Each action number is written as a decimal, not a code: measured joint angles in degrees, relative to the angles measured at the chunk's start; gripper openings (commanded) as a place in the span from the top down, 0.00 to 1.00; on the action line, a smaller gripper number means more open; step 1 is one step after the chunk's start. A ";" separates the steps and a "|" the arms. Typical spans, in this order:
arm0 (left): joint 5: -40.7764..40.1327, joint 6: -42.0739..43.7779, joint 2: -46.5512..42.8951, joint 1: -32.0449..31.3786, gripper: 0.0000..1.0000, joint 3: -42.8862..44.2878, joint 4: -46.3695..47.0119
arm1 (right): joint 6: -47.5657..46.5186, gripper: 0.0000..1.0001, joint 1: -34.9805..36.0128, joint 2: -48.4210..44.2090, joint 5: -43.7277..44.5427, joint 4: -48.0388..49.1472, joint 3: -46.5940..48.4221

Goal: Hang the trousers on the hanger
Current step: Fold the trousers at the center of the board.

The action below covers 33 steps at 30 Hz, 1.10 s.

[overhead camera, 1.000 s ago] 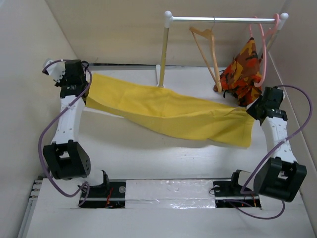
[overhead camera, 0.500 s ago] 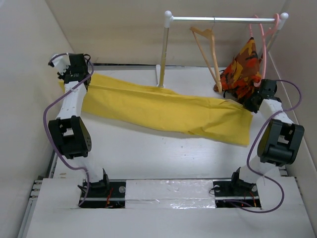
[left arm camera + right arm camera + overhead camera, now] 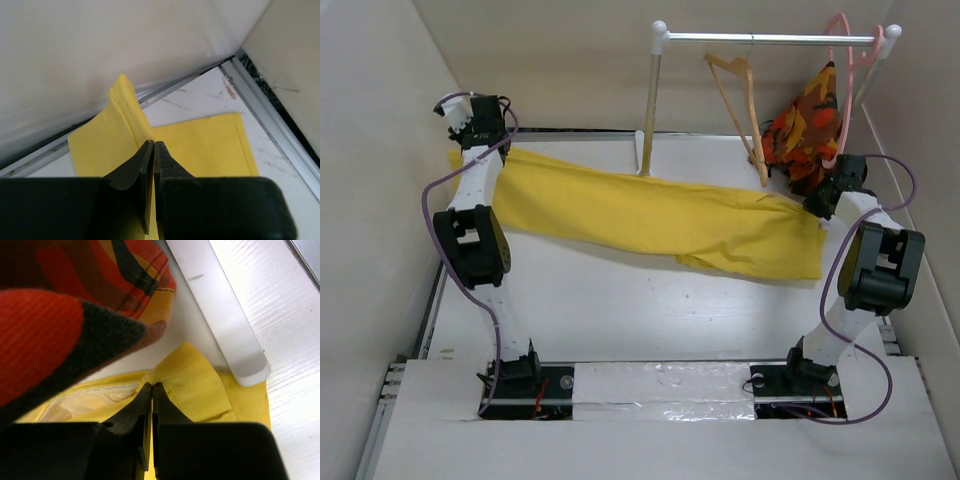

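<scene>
The yellow trousers (image 3: 640, 215) are stretched across the table from far left to right. My left gripper (image 3: 470, 150) is shut on their far-left end, seen as a pinched fold (image 3: 127, 115) in the left wrist view. My right gripper (image 3: 820, 205) is shut on their right end, a bunched yellow fold (image 3: 190, 375) in the right wrist view. The tan wooden hanger (image 3: 745, 110) hangs by its hook from the rail (image 3: 770, 39), above the trousers' right part. The gripper tips are hidden in the top view.
A white rack post (image 3: 650, 100) stands behind the trousers. An orange-red patterned garment (image 3: 810, 130) on a pink hanger (image 3: 845, 80) hangs at the rail's right end, just above my right gripper; it fills the upper left of the right wrist view (image 3: 65, 300). Walls close both sides.
Both arms have reached farther back, carrying the trousers toward the rack. The cloth now lies straighter and nearer the post, and the pink hanger has swung.
</scene>
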 measured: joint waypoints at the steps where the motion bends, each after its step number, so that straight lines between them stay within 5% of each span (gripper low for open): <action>1: 0.09 0.48 1.16 -0.22 1.00 1.62 0.31 | 0.00 1.00 0.00 0.35 0.00 0.52 0.00; 8: -1.22 5.09 9.88 -2.75 0.99 11.34 3.87 | -0.11 1.00 -0.15 2.01 0.17 3.21 -0.02; 13: -2.36 9.22 15.96 -4.15 0.74 16.06 7.74 | -0.15 0.97 -0.42 4.09 1.03 4.90 0.24; 14: -2.51 10.21 16.90 -4.15 0.50 16.63 8.33 | -0.15 0.94 -0.44 4.48 1.18 5.14 0.26; 16: -2.03 11.91 18.10 -4.11 0.43 17.20 9.51 | -0.13 0.76 -0.44 4.94 1.29 5.33 0.26; 17: -1.60 12.37 18.53 -4.02 0.37 17.27 9.92 | -0.13 0.58 -0.44 5.01 1.36 5.49 0.22; 21: -0.42 12.92 18.47 -4.00 0.35 16.68 10.69 | 0.09 0.20 -0.81 4.59 0.85 7.21 -0.87; 24: 0.87 12.20 15.91 -4.00 0.40 11.43 11.63 | 0.52 0.09 -1.18 2.10 -0.59 8.96 -4.57; 33: 9.68 2.71 -1.77 -1.55 0.43 -15.93 10.43 | 4.68 0.08 -1.66 -17.27 -6.80 19.41 -25.53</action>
